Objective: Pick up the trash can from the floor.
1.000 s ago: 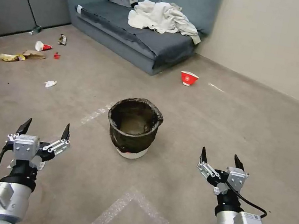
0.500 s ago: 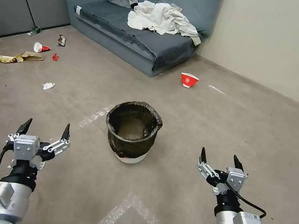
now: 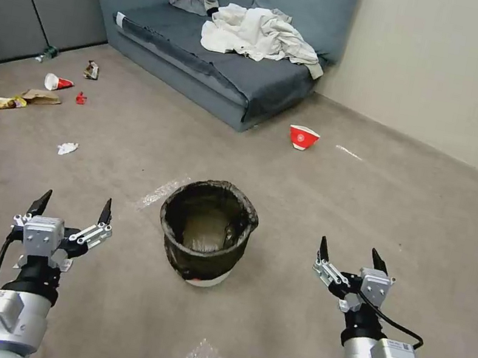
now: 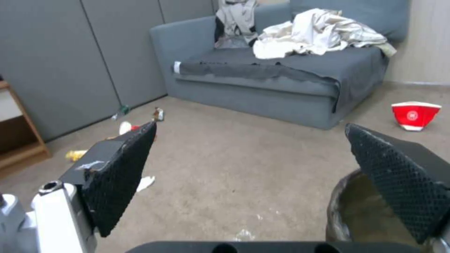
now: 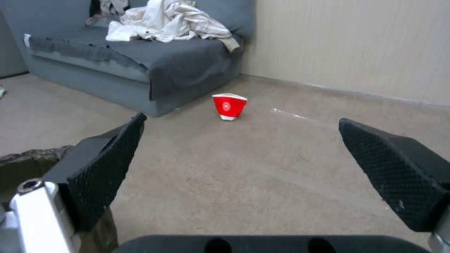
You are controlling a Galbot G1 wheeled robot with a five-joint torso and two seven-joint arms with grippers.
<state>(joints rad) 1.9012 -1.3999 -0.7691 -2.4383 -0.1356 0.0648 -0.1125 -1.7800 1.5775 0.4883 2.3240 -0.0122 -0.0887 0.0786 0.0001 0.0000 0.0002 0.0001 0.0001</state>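
Observation:
The trash can (image 3: 205, 232) stands upright on the floor (image 3: 366, 226) straight ahead, a small white bin with a crinkled dark bag folded over its rim. My left gripper (image 3: 73, 205) hangs open to its left, well apart from it. On the other side my right gripper (image 3: 349, 254) is open too, at about the same height. Part of the can's rim (image 4: 340, 207) shows past one finger in the left wrist view, and its edge (image 5: 28, 158) appears behind a finger in the right wrist view.
A grey sofa (image 3: 171, 37) with heaped clothes (image 3: 259, 31) stands behind the can. A red-and-white paper bowl (image 3: 303, 137) lies near the sofa's corner. Litter is scattered at the far left (image 3: 19, 97). Pale tape marks (image 3: 159, 193) cross the carpet. A wall runs along the right.
The whole view has shifted: the trash can and sofa now sit nearer and lower in the picture, so the camera has moved forward. Both grippers hold the same open pose.

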